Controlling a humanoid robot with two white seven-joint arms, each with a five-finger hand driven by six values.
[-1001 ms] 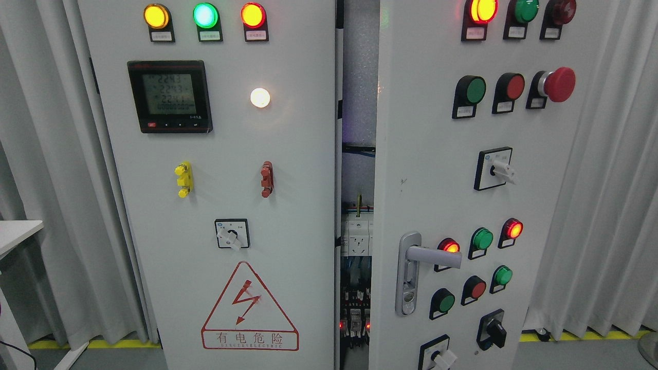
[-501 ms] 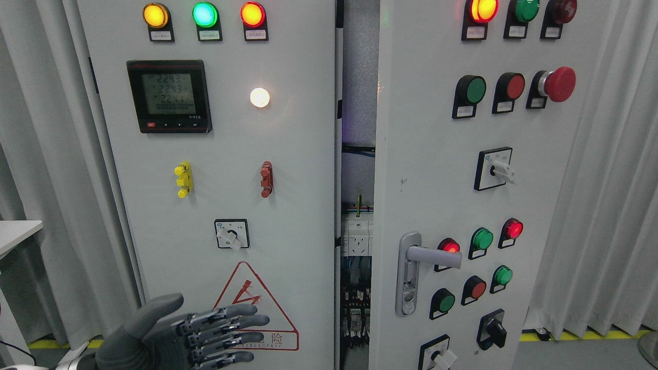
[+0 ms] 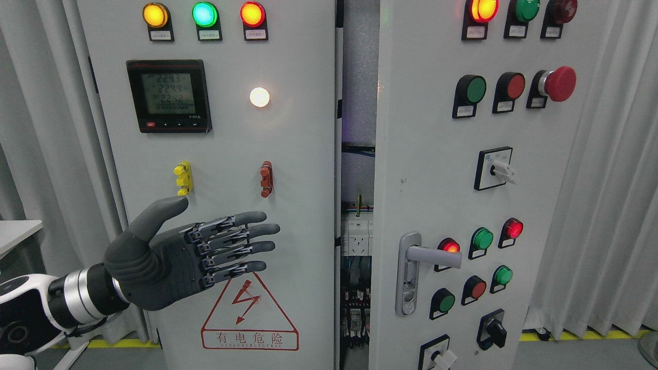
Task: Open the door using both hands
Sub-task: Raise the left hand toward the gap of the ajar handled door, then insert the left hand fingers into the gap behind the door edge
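Note:
A grey electrical cabinet fills the view with two doors. The left door (image 3: pixel 288 154) carries a digital meter, lamps and a red warning triangle. The right door (image 3: pixel 426 169) stands ajar, leaving a gap (image 3: pixel 357 246) that shows breakers and wiring inside. A silver lever handle (image 3: pixel 426 255) sits on the right door's lower left. My left hand (image 3: pixel 205 252) hovers in front of the left door's lower half, palm facing me, fingers (image 3: pixel 247 236) stretched flat and pointing right toward the gap, holding nothing. My right hand is out of view.
Grey curtains (image 3: pixel 606 205) hang on both sides of the cabinet. A white table corner (image 3: pixel 18 228) juts in at the left edge. Push buttons, selector switches and a red mushroom stop button (image 3: pixel 559 84) cover the right door. Yellow floor tape (image 3: pixel 576 335) runs along the bottom.
My left hand has risen from the bottom edge up to mid-height in front of the left door, with more of the forearm showing. The doors have not moved.

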